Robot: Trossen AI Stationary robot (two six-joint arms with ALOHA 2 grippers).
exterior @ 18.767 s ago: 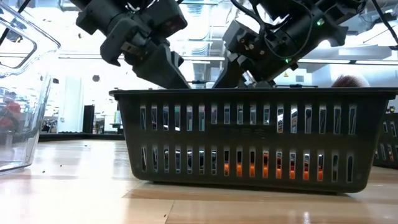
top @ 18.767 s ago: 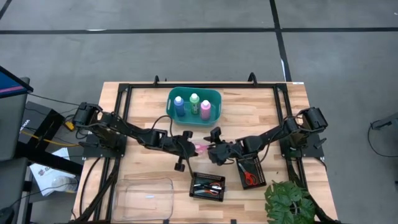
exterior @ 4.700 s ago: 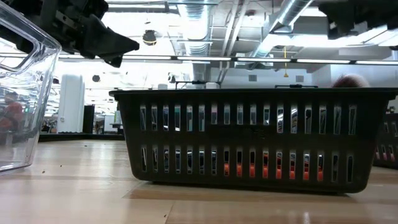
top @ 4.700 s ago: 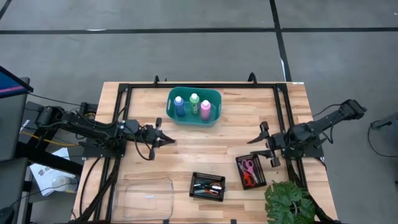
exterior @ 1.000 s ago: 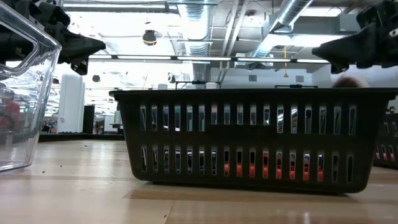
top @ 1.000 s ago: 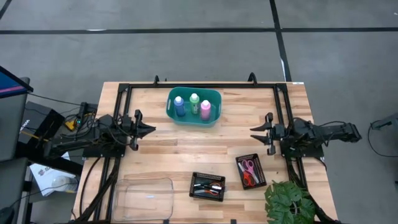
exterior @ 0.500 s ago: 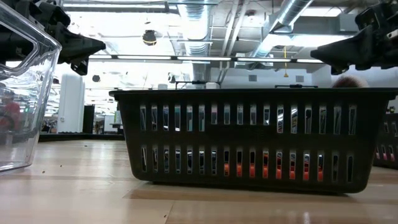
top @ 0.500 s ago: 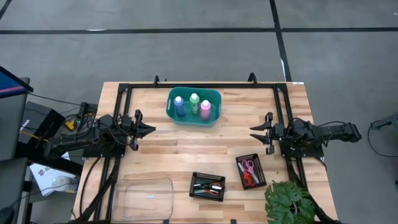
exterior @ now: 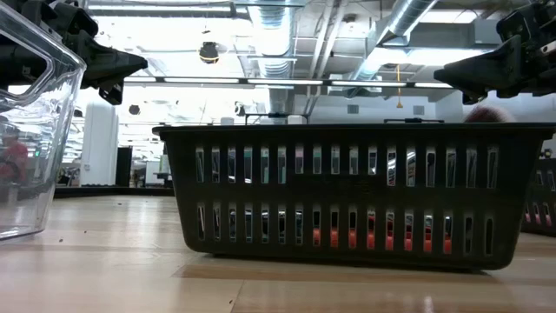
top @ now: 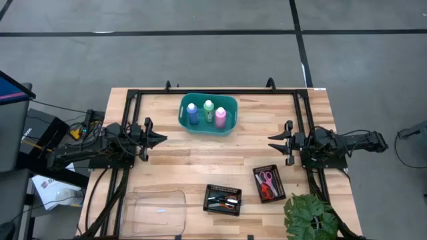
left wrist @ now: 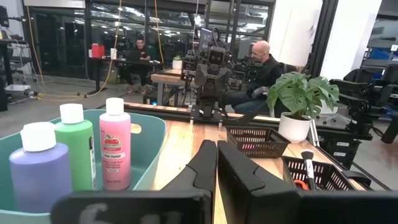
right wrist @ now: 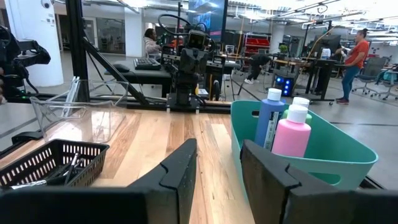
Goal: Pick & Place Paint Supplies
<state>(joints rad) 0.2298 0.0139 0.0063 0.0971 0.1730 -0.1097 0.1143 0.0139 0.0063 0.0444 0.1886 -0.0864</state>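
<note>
**Both arms parked at desk sides; supplies sorted into containers**

Nothing has moved in the last second; both arms remain at the desk (top: 173, 160) edges. Left tool (top: 159, 139) sits at the left side, fingers together, empty. Right tool (top: 275, 142) sits at the right side, fingers apart, empty. The blue bottle (top: 192, 113), green bottle (top: 208, 110) and pink bottle (top: 220, 117) stand upright in the teal basket (top: 229, 101) at the far centre. Scissors (top: 267, 184) lie in the right mesh tray (top: 256, 184); brushes (top: 223, 199) lie in the near-centre mesh tray (top: 207, 191).
</note>
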